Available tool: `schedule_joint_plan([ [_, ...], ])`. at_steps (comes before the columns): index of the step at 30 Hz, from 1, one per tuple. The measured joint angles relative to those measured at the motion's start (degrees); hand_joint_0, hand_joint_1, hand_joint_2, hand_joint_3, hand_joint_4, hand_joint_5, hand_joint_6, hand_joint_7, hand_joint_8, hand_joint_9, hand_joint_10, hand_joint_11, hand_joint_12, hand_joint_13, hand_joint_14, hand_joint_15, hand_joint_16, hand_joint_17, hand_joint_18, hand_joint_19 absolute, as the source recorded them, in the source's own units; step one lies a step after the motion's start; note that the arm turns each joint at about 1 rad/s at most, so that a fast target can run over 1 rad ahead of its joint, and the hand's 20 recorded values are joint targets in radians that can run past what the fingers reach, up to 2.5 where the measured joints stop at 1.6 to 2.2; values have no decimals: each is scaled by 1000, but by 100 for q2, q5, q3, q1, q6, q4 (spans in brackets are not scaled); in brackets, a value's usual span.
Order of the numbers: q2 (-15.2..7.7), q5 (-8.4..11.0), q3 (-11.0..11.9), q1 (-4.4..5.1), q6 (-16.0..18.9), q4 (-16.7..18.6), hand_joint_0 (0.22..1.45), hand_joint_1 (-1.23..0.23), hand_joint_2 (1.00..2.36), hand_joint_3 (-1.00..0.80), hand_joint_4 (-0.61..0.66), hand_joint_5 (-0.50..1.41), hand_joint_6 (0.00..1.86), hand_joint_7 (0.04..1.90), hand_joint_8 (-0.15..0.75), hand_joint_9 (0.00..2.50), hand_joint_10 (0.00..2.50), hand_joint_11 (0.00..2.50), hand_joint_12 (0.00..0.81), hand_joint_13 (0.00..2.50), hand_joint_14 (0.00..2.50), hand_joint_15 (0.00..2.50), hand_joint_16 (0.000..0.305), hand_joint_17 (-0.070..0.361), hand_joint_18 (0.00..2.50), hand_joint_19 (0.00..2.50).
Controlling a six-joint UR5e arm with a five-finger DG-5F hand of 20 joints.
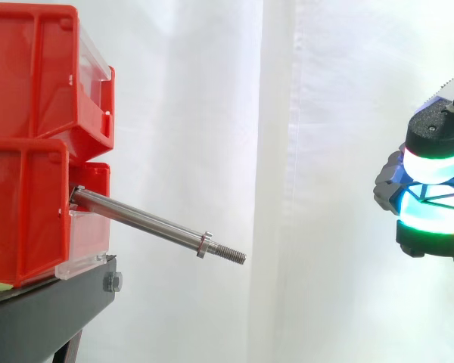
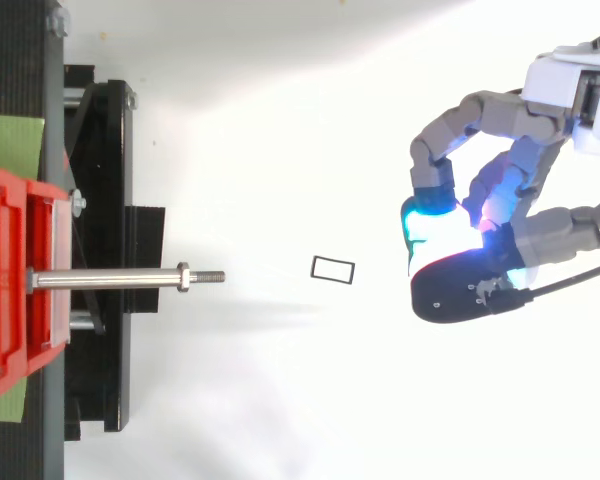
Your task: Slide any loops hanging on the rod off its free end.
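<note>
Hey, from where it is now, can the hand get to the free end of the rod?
Probably yes. The hand is well apart from the rod, off its threaded free end, with open space between. Only a small black rectangle shows between them in the top view.

Side cam sits level w/ the rod [image 1: 147,220], fairly close, looking across it toward the white curtain [image 1: 197,113]. Top cam looks straight down, prob. from further off. Both share rod, red bins [image 1: 30,76], black stand [image 2: 105,150] & hand [image 2: 485,105] at right.
</note>
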Motion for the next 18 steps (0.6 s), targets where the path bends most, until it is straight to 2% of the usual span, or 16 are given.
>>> schedule_joint_plan([
  [8,0,0,0,0,0,-2,585,-558,1012,-360,89,-112,896,1019,282,1261,31,1026,359,900,20,552,49,110,911,572],
  [18,0,-2,1,-1,0,-2,584,-478,1016,-275,75,-118,875,956,287,1235,31,1006,365,882,20,555,50,113,893,587],
])
